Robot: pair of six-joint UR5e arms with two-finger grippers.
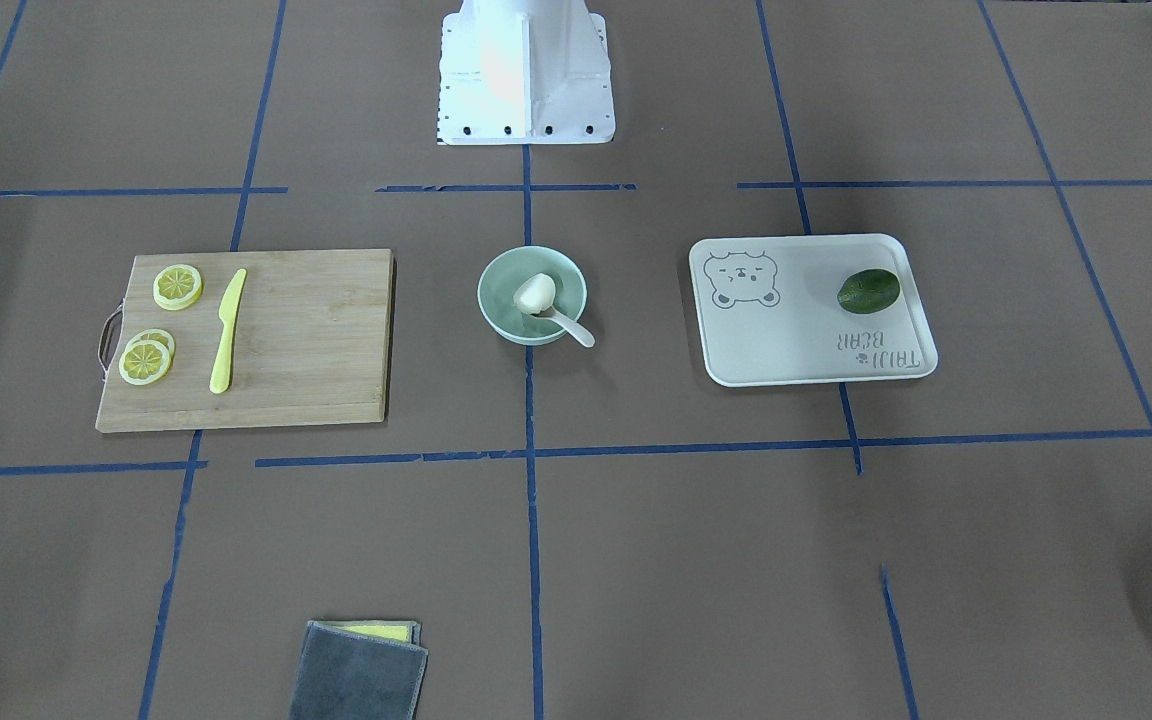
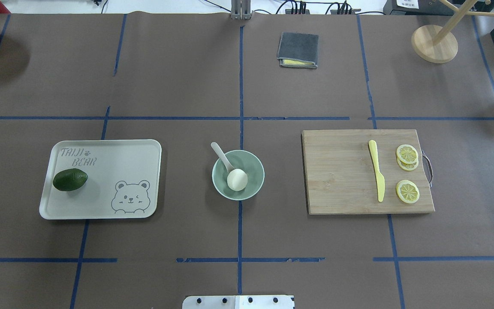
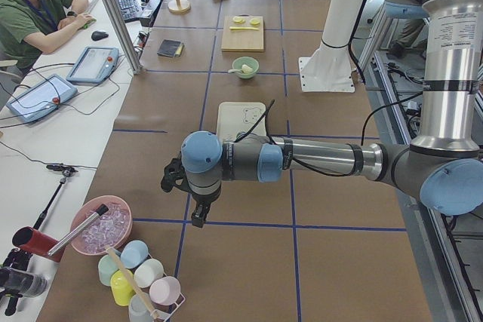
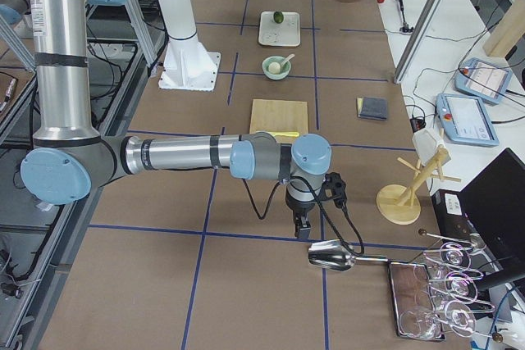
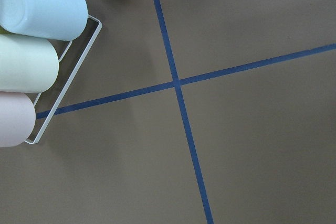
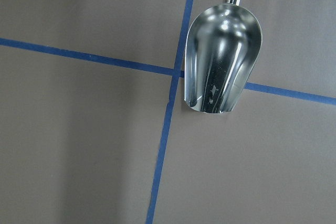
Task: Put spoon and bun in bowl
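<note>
The pale mint-green bowl [image 1: 532,295] [image 2: 238,174] stands at the table's middle. The white bun [image 1: 535,293] [image 2: 237,179] lies inside it. The off-white spoon [image 1: 574,328] [image 2: 221,155] has its scoop in the bowl under the bun, and its handle leans out over the rim. My left gripper [image 3: 198,216] hangs over the table's left end, far from the bowl. My right gripper [image 4: 301,231] hangs over the right end. Both show only in the side views, so I cannot tell whether they are open or shut.
A white tray [image 2: 101,206] holds a dark green avocado [image 2: 70,179]. A cutting board [image 2: 341,176] carries a yellow knife [image 2: 377,169] and lemon slices. A folded cloth [image 2: 298,50] lies far off. A metal scoop [image 6: 223,56] lies below the right gripper, and racked cups [image 5: 31,40] below the left.
</note>
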